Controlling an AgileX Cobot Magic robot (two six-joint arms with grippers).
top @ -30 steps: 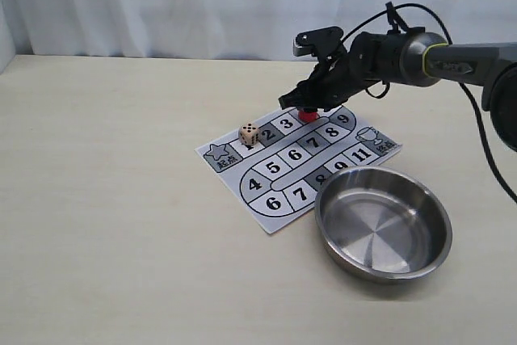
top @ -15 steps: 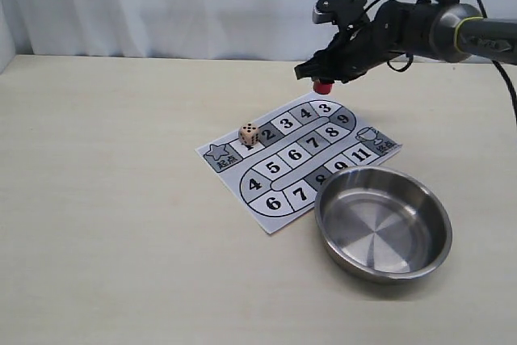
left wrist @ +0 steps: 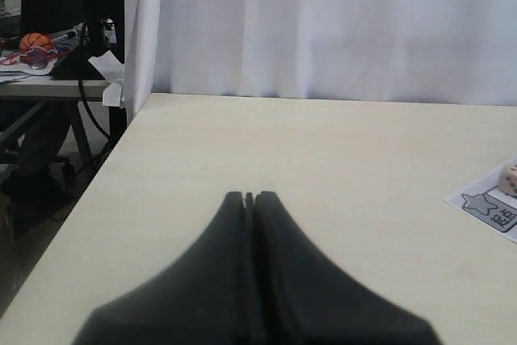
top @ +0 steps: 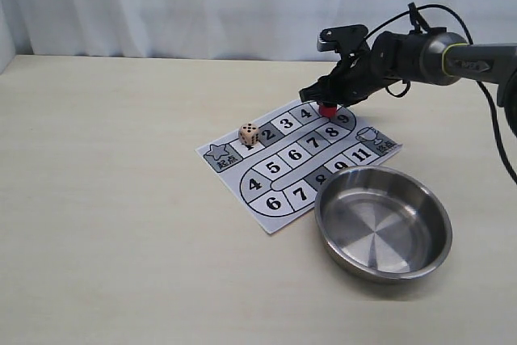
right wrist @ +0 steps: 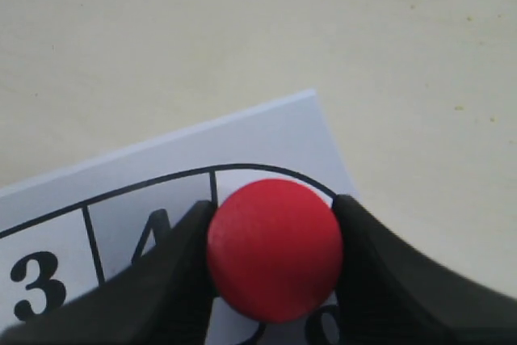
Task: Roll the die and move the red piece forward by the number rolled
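While we grip the upright red piece (right wrist: 275, 248) between the partly closed jaws of our right end effector (top: 329, 104), it sits at the board's (top: 260, 169) far bend, just right of square 4, with the die (top: 249, 134) well left.

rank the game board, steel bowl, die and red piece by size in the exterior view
1. game board
2. steel bowl, nearly as large
3. die and red piece look alike; the end effector partly hides the piece

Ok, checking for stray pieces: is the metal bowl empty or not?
Empty: the exterior view shows only bare, shiny metal inside the bowl.
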